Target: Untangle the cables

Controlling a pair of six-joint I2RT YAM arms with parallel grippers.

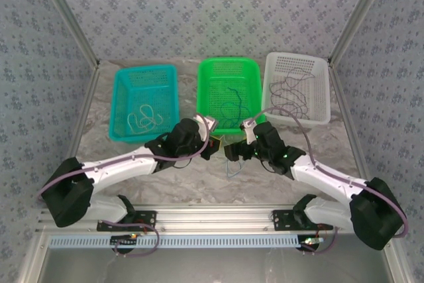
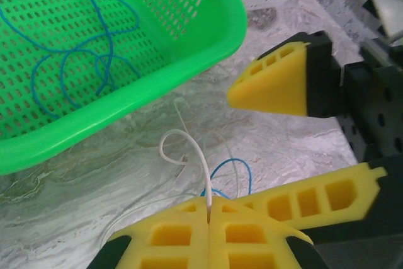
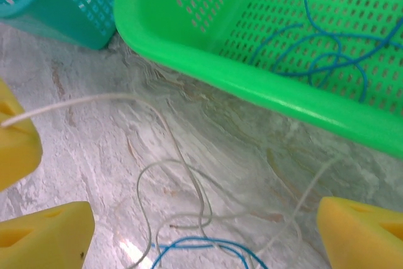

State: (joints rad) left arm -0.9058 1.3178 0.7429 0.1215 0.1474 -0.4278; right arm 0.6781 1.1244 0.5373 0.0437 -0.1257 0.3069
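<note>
- Currently your left gripper (image 2: 209, 211) has its yellow fingers pressed together on the pale cable (image 2: 189, 146), which arches up from the pinch at the bottom centre of the left wrist view
- Your right gripper (image 3: 204, 218) stands with jaws wide apart, one finger at the lower left and one at the lower right of its own view, with nothing held between them
- The tangle (image 1: 232, 165) lies on the marbled table (image 1: 199, 180) at the centre of the top view, just below the green basket (image 1: 228, 61); it is pale loops crossed by a blue cable (image 3: 208, 244)
- Sorted strands lie in the baskets: pale in the teal basket (image 1: 146, 69), blue in the green, dark in the white basket (image 1: 298, 56)
- Step in hand, as I judge it: parting pale from blue
- Hold the left pinch firm
- Lower the right jaws onto the blue cable at the bottom centre of the right wrist view, where the pale loops cross it, and close on blue alone
- Draw the two apart slowly and low over the table, watching the crossings; if a pale loop tightens on the blue, stop and give slack
- Risk, judged: so thin a strand may slip the pinch under a sharp tug
- Writing: no brand, label or lettering is legible on baskets, fingers or table
</note>
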